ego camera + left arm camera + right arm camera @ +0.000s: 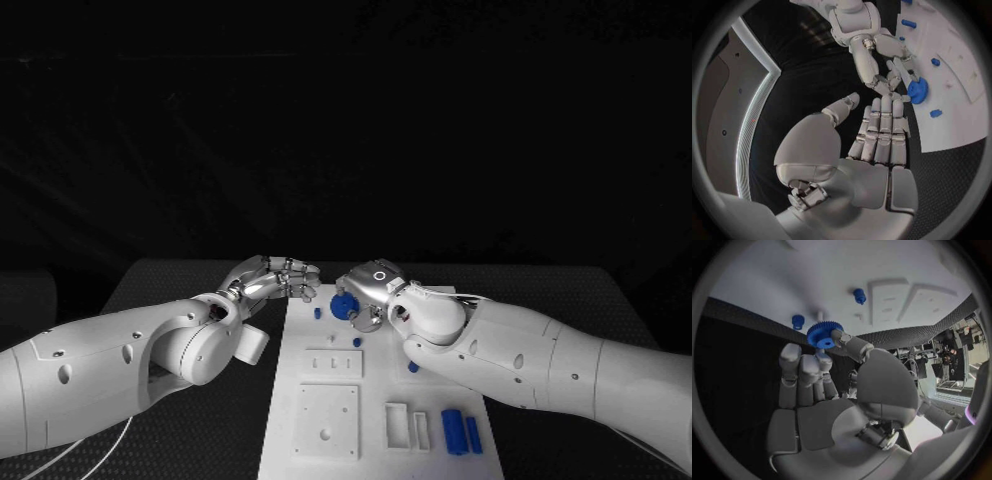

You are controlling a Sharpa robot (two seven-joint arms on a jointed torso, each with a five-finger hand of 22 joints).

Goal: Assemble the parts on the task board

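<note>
The white task board [372, 388] lies in the middle of the black table. My right hand [375, 288] hovers over the board's far end and pinches a blue gear [346, 306] between thumb and a finger; the gear [822, 335] sits just above the board, and whether it touches it I cannot tell. My left hand [274, 280] is at the board's far left corner, close to the right hand, holding nothing; its fingers [882, 132] lie straight with the thumb apart. The right hand [879, 70] and gear [917, 90] also show from the left wrist.
Small blue pegs [319, 313] [356, 341] stand in the board near the gear. Two longer blue parts [454, 430] lie at the board's near right beside white slotted blocks [405, 425]. A white square block [327, 418] sits at the near left.
</note>
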